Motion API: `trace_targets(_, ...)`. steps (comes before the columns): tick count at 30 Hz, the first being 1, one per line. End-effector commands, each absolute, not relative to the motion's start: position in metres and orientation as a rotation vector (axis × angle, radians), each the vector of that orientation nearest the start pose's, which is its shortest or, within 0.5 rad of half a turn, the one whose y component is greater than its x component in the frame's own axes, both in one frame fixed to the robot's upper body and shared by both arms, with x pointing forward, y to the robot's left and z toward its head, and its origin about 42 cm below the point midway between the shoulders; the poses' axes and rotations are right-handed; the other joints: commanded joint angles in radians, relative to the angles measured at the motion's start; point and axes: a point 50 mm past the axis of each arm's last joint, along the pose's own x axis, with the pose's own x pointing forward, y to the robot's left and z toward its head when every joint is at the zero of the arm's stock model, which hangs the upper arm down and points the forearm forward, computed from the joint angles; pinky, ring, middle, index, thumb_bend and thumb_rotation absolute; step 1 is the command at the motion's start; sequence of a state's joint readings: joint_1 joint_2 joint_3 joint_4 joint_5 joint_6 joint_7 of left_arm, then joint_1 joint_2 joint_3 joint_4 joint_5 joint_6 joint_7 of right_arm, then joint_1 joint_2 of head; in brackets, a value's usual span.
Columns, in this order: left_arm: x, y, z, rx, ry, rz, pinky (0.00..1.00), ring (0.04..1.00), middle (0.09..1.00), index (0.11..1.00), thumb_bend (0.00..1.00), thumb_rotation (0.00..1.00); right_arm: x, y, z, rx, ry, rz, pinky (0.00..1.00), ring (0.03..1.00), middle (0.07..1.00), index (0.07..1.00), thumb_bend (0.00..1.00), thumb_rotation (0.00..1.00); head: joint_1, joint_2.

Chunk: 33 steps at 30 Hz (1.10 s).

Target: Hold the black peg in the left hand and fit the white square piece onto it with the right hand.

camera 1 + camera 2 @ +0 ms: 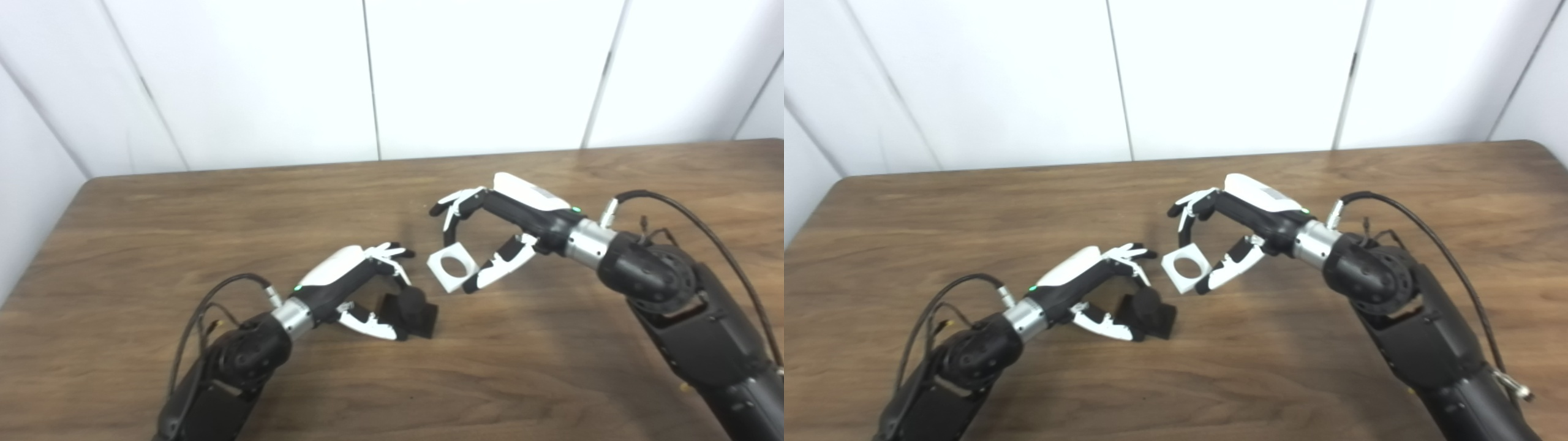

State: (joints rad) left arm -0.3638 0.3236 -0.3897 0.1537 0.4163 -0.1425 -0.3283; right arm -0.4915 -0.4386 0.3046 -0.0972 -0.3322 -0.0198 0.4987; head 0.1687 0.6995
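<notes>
**Lining up the square piece over the peg**

Gripping low on the left, the left hand (361, 288) clasps the black peg (409, 312), its base on or just above the wooden table (184, 233). Just right of it and higher, the right hand (490, 236) pinches the white square piece (452, 265) between fingers and thumb, round hole facing the camera. The trick now, I reckon: tilt the hole square to the peg, then slide on gently. No containers in sight.

Gap between white square piece (453, 266) and black peg (409, 311) open; surrounding table (184, 233) free
</notes>
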Motion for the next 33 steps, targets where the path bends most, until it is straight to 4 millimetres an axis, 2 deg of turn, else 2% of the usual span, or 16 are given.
trace_targets(1, 0.37, 0.179, 0.138, 0.935, -0.193, -0.758, 1.0, 1.0, 0.935, 0.492, 0.52, 0.09, 0.388, -0.201, 0.278, -0.937, -0.479, 0.721, 0.74, 0.859, 0.805, 0.48, 0.52, 0.13, 0.008, 0.002)
trace_targets(17, 0.371, 0.173, 0.138, 0.943, -0.192, -0.755, 1.0, 1.0, 0.934, 0.492, 0.52, 0.09, 0.383, -0.181, 0.281, -0.935, -0.509, 0.804, 0.75, 0.872, 0.816, 0.48, 0.52, 0.13, 0.022, 0.005)
trace_targets(33, 0.369, 0.172, 0.137, 0.938, -0.194, -0.755, 1.0, 1.0, 0.935, 0.492, 0.52, 0.09, 0.386, -0.169, 0.265, -0.926, -0.501, 0.851, 0.73, 0.853, 0.798, 0.48, 0.52, 0.14, 0.019, 0.006)
